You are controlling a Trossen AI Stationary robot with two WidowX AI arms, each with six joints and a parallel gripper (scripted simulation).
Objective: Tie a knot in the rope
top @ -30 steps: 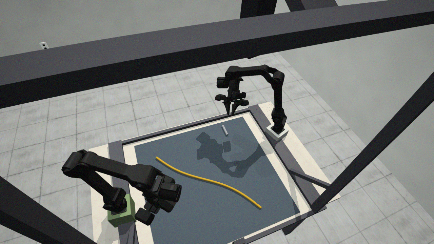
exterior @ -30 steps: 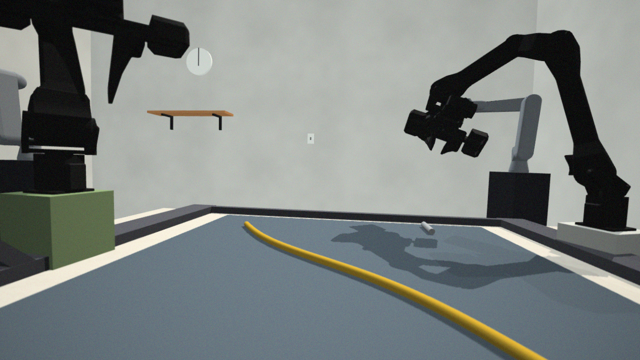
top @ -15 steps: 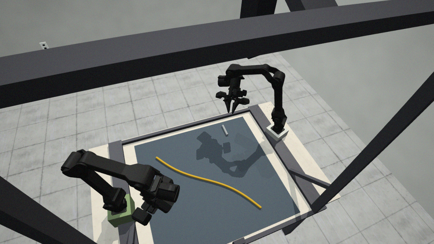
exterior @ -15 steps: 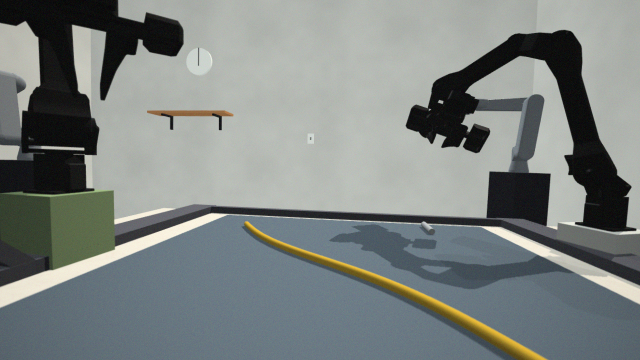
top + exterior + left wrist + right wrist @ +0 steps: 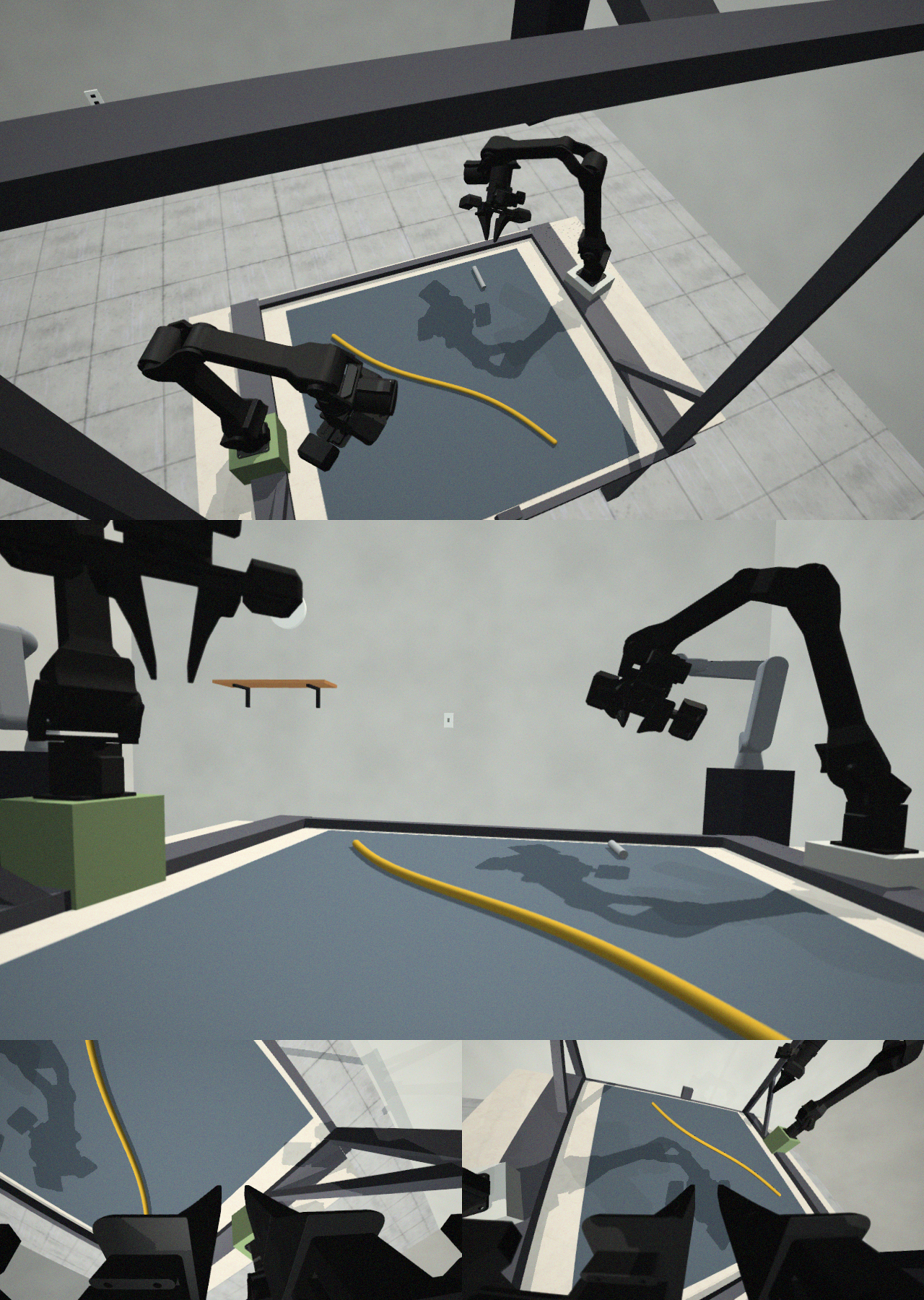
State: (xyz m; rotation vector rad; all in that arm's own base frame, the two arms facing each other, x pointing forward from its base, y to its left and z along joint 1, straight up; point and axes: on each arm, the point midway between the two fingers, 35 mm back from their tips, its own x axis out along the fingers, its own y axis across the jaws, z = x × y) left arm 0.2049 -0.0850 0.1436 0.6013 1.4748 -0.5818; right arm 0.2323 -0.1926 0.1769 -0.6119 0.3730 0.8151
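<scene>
Across the middle of the blue mat (image 5: 400, 445) (image 5: 258, 940) (image 5: 202, 1112) (image 5: 635, 1123) on the bench (image 5: 274, 336) (image 5: 193, 879) (image 5: 267, 1173) (image 5: 581, 1130), the yellow rope (image 5: 445, 384) (image 5: 517, 911) (image 5: 115, 1117) (image 5: 720, 1152) lies in a shallow S from far left to near right. It is a single strand that never crosses itself, so there is no loop or knot along it, and its two ends are well apart.

At the left, the left arm rises from a green block (image 5: 277, 445) (image 5: 119, 849) (image 5: 241, 1228) (image 5: 777, 1141). Its jaws (image 5: 336, 433) (image 5: 172, 679) are raised above the bench, partly open, with nothing between the tips; from the top their tips are hidden beneath the wrist.

At the right, the right arm stands on a white block (image 5: 585, 292) (image 5: 859, 866) (image 5: 514, 1192) and arches towards the far side. The right jaws (image 5: 491, 240) (image 5: 631, 728) also hang raised, parted by a small gap and gripping nothing. Neither pair touches the rope.

Near the far right corner of the mat lies a short white rod (image 5: 478, 277) (image 5: 617, 849), apart from the rope. A broad shadow of the right arm falls over the right part of the mat, between the white block and the rope.
</scene>
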